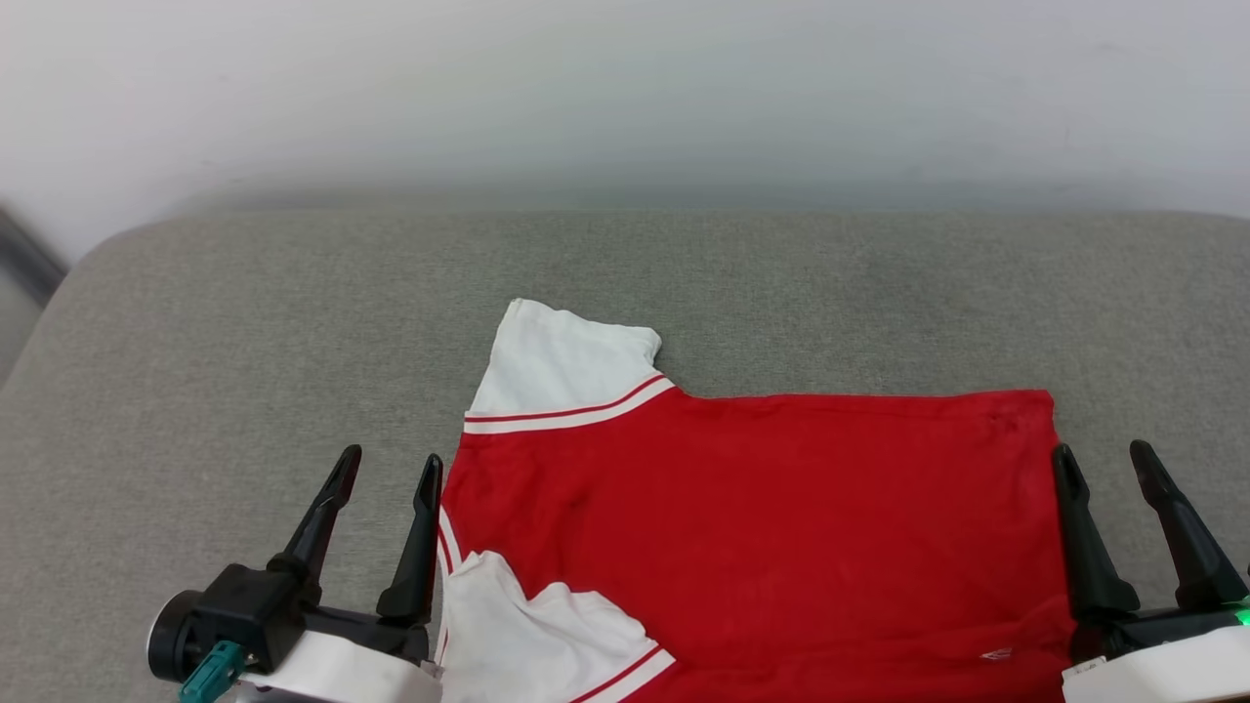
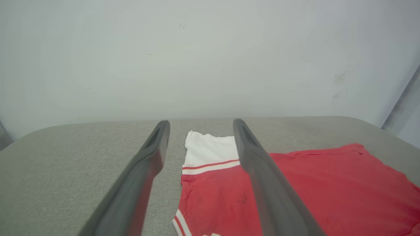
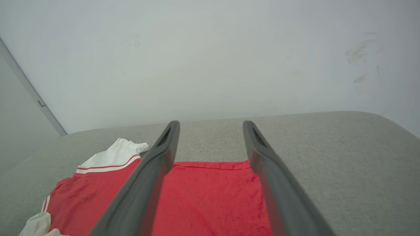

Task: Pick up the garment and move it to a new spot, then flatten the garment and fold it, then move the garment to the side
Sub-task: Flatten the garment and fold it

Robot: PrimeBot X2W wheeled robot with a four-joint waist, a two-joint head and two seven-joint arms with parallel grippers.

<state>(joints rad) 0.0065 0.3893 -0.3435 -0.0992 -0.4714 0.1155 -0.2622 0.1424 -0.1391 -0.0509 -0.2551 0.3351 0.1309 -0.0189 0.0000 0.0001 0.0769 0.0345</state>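
Note:
The garment [image 1: 762,527] is a red jersey T-shirt with white, red-striped sleeves, lying flat on the grey cushion, collar end to the left. One sleeve sticks out toward the far side and the other is folded over the body near the bottom edge of the head view. My left gripper [image 1: 389,467] stands open just left of the shirt's collar-side edge, holding nothing. My right gripper [image 1: 1106,459] stands open at the shirt's right hem, nothing between its fingers. The left wrist view shows the garment [image 2: 328,186] under the right finger. The right wrist view shows the garment's [image 3: 210,200] hem between the fingers.
The grey cushion [image 1: 244,332] runs wide on all sides, with rounded corners at the far left. A pale wall [image 1: 625,98] rises right behind its far edge. Bare fabric lies left of the shirt and beyond it.

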